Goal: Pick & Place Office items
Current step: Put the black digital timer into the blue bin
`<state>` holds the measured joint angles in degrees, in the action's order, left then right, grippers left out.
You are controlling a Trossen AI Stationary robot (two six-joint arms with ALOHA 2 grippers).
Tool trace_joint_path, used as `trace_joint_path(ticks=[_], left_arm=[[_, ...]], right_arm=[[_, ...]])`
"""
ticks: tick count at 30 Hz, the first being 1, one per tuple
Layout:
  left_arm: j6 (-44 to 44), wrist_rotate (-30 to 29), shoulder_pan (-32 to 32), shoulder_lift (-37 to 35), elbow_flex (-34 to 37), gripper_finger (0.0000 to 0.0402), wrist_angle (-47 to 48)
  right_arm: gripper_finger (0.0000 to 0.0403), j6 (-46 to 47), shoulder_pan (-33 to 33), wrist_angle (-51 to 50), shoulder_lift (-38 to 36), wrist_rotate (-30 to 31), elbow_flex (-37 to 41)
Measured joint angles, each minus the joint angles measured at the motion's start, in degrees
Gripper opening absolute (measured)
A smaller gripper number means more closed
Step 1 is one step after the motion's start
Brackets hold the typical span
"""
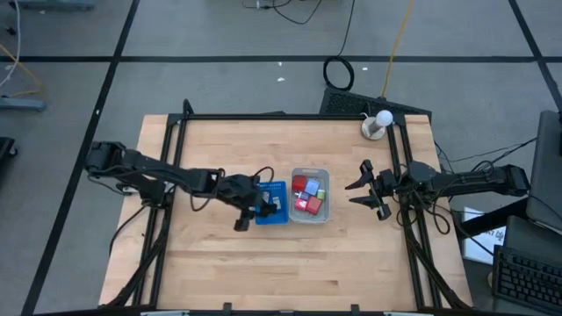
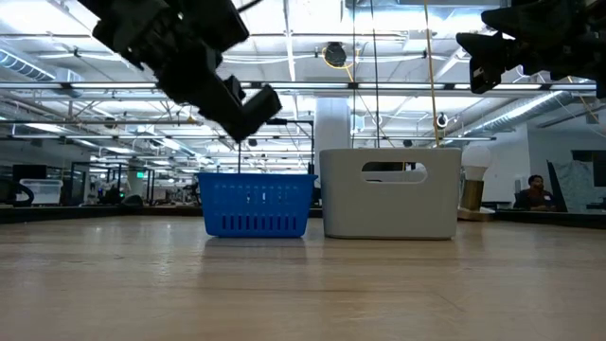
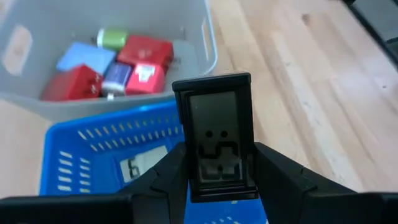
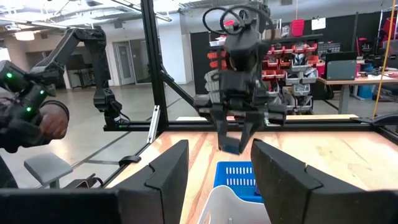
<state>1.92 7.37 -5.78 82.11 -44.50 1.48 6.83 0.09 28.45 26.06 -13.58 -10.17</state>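
Your left pincer [image 3: 214, 180] was clamped on a black flat rectangle [image 3: 214, 134] above the blue tray [image 1: 272, 213], beside the clear tray [image 1: 310, 217] of blocks [image 3: 146, 53], while your right pincer [image 1: 364, 186] waited apart, fingers spread.

A black flat rectangle [image 3: 214, 140] stands upright between the left gripper's [image 3: 217, 186] fingers, held above the blue ribbed tray [image 1: 271, 213]. Red blocks [image 3: 144, 50], a pale blue block [image 3: 84, 58] and a green piece [image 3: 112, 38] lie jumbled together in the clear plastic tray [image 1: 310, 217] just right of it.
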Motion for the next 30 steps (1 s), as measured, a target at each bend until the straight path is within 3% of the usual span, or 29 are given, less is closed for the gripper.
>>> trace_joint_path(ticks=[14, 30], left_arm=[[-2.48, -1.58, 0.13, 7.55, -0.01, 0.0155, -3.82], [-3.70, -3.94, 0.11, 9.81, -0.01, 0.0156, -3.87]], right_arm=[[0.0164, 0.00, 0.00, 0.00, 0.00, 0.02, 0.00], [0.0164, 0.00, 0.00, -0.02, -0.02, 0.02, 0.00]])
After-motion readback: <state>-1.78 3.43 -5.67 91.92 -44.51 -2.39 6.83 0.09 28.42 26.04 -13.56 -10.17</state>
